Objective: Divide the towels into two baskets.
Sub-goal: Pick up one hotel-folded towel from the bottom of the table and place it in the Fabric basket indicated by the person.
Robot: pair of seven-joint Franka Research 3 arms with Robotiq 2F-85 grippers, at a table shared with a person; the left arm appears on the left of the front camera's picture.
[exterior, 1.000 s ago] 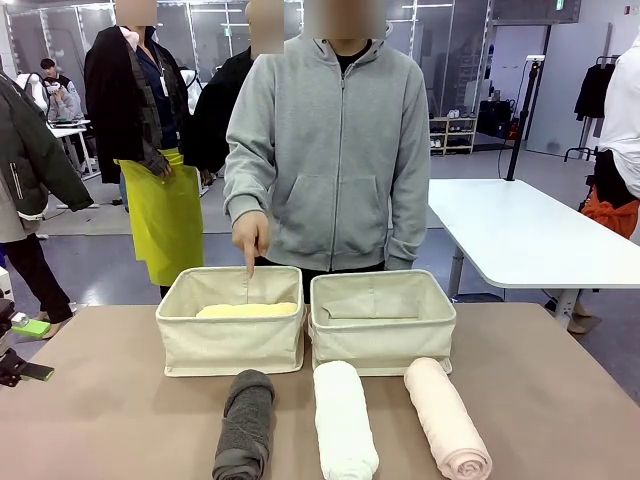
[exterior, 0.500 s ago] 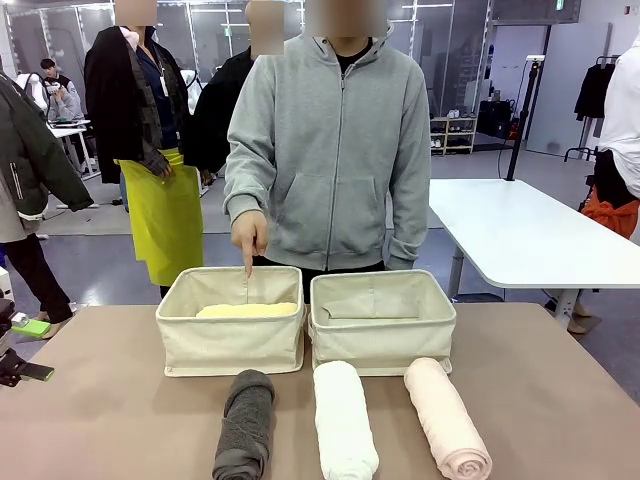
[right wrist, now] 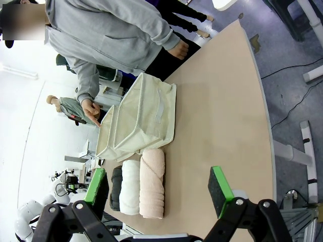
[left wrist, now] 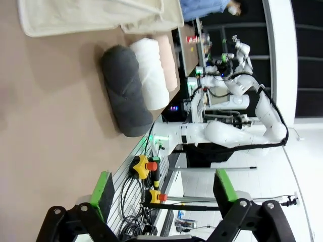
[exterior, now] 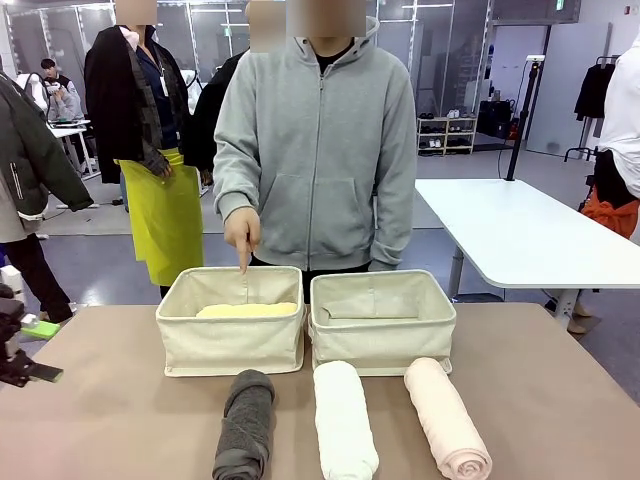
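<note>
Currently the left claw [left wrist: 164, 196] and the right claw [right wrist: 157, 189] stand spread wide, holding nothing. The dark grey towel [exterior: 244, 425] lies on the surface [exterior: 110, 400] just before the left basket [exterior: 230, 345], long axis toward it, nearer the left claw; the pink towel [exterior: 446, 417] nearer the right.

Table [exterior: 100, 420]: two baskets [exterior: 232, 348]; grey towel [exterior: 244, 425], white towel [exterior: 344, 420], pink towel [exterior: 446, 418].

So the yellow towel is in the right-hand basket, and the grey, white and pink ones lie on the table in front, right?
Not quite: the front view shows the yellow towel in the left basket, where the person's hand points. The grey towel, white towel and pink towel do lie on the table in front.
</note>
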